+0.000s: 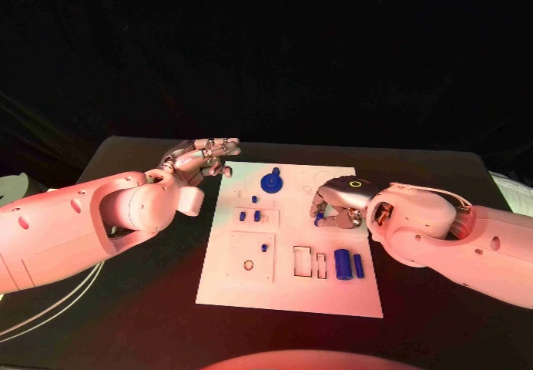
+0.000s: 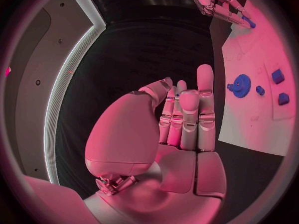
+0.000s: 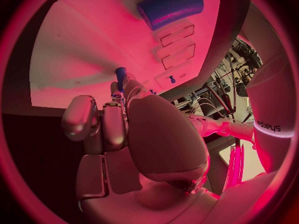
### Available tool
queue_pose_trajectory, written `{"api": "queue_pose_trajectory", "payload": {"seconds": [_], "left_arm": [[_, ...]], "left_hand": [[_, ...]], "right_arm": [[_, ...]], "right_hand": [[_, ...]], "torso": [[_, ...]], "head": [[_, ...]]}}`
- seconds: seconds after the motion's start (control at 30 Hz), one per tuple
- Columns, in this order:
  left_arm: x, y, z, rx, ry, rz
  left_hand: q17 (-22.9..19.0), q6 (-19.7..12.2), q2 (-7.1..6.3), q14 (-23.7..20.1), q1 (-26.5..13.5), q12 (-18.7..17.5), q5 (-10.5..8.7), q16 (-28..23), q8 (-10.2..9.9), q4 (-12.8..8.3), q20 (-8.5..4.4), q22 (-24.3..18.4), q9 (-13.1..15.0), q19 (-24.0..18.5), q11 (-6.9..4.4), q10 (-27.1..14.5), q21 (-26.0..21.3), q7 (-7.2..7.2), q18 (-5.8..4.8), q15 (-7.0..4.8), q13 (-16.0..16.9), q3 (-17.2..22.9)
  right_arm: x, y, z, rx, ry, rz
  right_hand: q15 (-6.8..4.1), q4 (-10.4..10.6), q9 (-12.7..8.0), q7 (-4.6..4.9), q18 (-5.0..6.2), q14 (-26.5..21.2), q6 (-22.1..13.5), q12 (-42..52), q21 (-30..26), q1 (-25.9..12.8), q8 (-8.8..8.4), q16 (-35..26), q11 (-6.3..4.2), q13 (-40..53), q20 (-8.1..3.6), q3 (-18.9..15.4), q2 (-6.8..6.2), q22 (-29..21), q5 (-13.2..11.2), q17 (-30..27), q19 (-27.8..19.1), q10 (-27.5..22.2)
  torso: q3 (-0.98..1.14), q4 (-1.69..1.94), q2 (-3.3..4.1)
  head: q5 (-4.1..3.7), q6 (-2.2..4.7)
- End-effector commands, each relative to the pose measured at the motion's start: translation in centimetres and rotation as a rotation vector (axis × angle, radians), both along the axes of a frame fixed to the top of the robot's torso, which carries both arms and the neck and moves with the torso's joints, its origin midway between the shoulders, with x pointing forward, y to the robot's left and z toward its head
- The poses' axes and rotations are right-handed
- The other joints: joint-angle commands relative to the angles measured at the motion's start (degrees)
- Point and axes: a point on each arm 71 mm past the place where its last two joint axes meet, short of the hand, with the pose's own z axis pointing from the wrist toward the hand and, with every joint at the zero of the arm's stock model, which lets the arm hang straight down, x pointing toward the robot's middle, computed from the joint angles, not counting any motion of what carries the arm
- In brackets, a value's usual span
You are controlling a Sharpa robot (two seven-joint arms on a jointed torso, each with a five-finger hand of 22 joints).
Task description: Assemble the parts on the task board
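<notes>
Now the left hand hangs over the dark surface just beside the white board's far left corner, fingers straight and close together, holding nothing. On the board, a blue gear sits near the far edge, two blue cylinders near the front. The right hand is held above the board's middle, pinching a small blue peg in its fingertips.
</notes>
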Motion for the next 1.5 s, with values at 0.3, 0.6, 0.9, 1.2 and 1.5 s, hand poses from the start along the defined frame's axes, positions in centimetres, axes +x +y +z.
{"api": "queue_pose_trajectory", "payload": {"seconds": [0.3, 0.6, 0.9, 1.2, 1.5], "left_arm": [[0.0, -0.3, 0.2, 0.009, -0.02, -0.025], [0.0, -0.5, 0.2, 0.008, -0.022, -0.03], [0.0, -0.6, 0.2, 0.007, -0.022, -0.033], [-0.1, -0.9, 0.2, 0.004, -0.022, -0.041], [-0.1, -1.0, 0.2, 0.001, -0.023, -0.046]], "left_hand": [[-0.05, 0.14, 0.18, -0.28, 0.22, 0.09, 0.18, -0.18, 0.24, -0.38, -0.08, -0.06, -0.05, -0.11, -0.02, -0.43, -0.29, 0.31, 0.64, 0.07, 0.06, 0.03], [-0.05, 0.14, 0.18, -0.28, 0.22, 0.09, 0.18, -0.18, 0.24, -0.38, -0.08, -0.06, -0.05, -0.11, -0.02, -0.43, -0.29, 0.31, 0.64, 0.07, 0.06, 0.03], [-0.05, 0.14, 0.18, -0.28, 0.22, 0.09, 0.18, -0.18, 0.24, -0.38, -0.08, -0.06, -0.05, -0.11, -0.02, -0.43, -0.29, 0.31, 0.64, 0.07, 0.06, 0.03], [-0.16, 0.14, 0.25, -0.31, 0.2, 0.17, 0.19, -0.2, 0.26, -0.37, -0.07, -0.09, -0.05, -0.1, -0.02, -0.47, -0.32, 0.32, 0.64, 0.07, 0.06, 0.04], [-0.16, 0.14, 0.25, -0.31, 0.2, 0.17, 0.19, -0.2, 0.26, -0.37, -0.07, -0.09, -0.05, -0.1, -0.02, -0.47, -0.32, 0.32, 0.64, 0.07, 0.06, 0.04]], "right_arm": [[-0.7, 0.3, 1.7, 0.063, -0.064, 0.018], [-2.0, 2.1, 4.0, 0.12, -0.106, 0.082], [-4.3, 7.2, 3.8, 0.2, -0.065, 0.224], [-5.9, 11.0, 1.3, 0.238, 0.023, 0.318], [-6.1, 12.5, -1.6, 0.238, 0.111, 0.336]], "right_hand": [[-0.1, -4.63, -0.02, 0.15, -0.28, 2.56, 0.55, -1.59, 0.45, -2.11, -0.5, 0.54, -2.25, 0.35, -0.12, 8.32, -1.9, 0.36, 0.15, 0.15, 0.33, 3.78], [-0.09, -5.4, 0.03, 0.32, -0.32, 2.57, 0.84, -2.01, 0.69, -2.88, -0.48, 0.76, -2.18, 0.38, -0.12, 9.85, -2.57, 0.69, 0.15, 0.33, 0.41, 4.17], [-0.03, -6.17, 0.0, 0.53, -0.31, 2.55, 0.77, -2.47, 0.74, -3.46, -0.6, 0.88, -2.04, 0.37, -0.1, 11.28, -2.89, 0.73, 0.16, 0.38, 0.38, 4.27], [0.03, -6.68, -0.04, 0.68, -0.31, 2.52, 0.62, -2.76, 0.74, -3.87, -0.66, 0.88, -1.92, 0.37, -0.05, 12.14, -3.04, 0.72, 0.17, 0.33, 0.33, 4.22], [0.12, -7.58, -0.12, 0.89, -0.27, 2.45, 0.26, -3.09, 0.69, -4.49, -0.73, 0.89, -1.75, 0.38, 0.03, 13.32, -3.32, 0.6, 0.25, 0.24, 0.21, 4.04]], "torso": [[-0.05, -0.02, -0.08], [-0.06, 0.19, -0.06], [-0.16, 0.21, -0.14], [-0.13, 0.24, -0.08], [-0.14, 0.09, 0.02]], "head": [[-0.03, 0.11], [-0.02, 0.46], [0.95, -0.2], [1.82, -0.57], [2.48, -0.94]]}}
